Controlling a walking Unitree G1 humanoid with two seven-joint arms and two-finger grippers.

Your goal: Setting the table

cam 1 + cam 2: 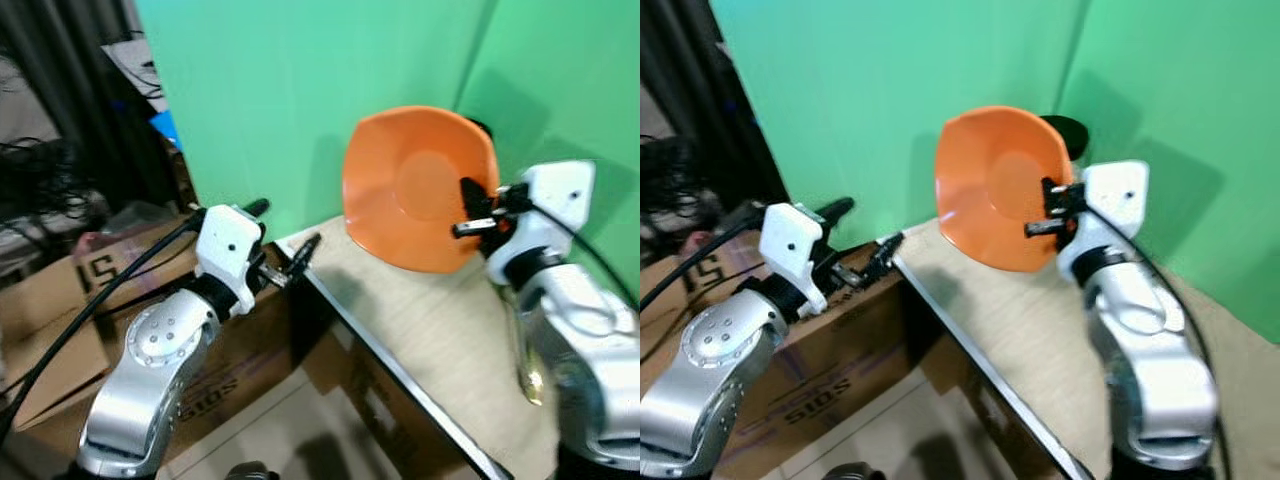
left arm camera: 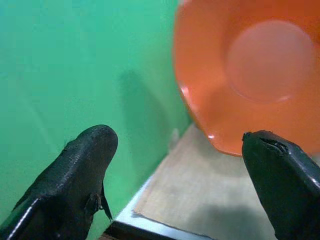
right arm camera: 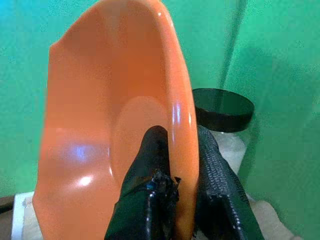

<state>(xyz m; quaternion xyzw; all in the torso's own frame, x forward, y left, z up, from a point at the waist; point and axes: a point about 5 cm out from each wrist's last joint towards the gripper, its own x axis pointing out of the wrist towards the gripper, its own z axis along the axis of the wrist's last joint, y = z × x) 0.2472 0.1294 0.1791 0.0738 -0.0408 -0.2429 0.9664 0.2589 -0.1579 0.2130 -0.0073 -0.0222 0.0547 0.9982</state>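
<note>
My left claw (image 1: 285, 252) hovers nearest, just off the bench's (image 1: 440, 330) left edge above cardboard boxes (image 1: 60, 300), its two fingers spread and empty. Beyond it, my right claw (image 3: 177, 165) is clamped on the rim of an orange bowl (image 1: 415, 185), one finger inside, one behind, holding it tilted on edge above the bench. The bowl looks like light, stiff, glossy plastic, likely slippery; the rim seems the best hold. Behind stands a black-lidded jar (image 3: 222, 107).
</note>
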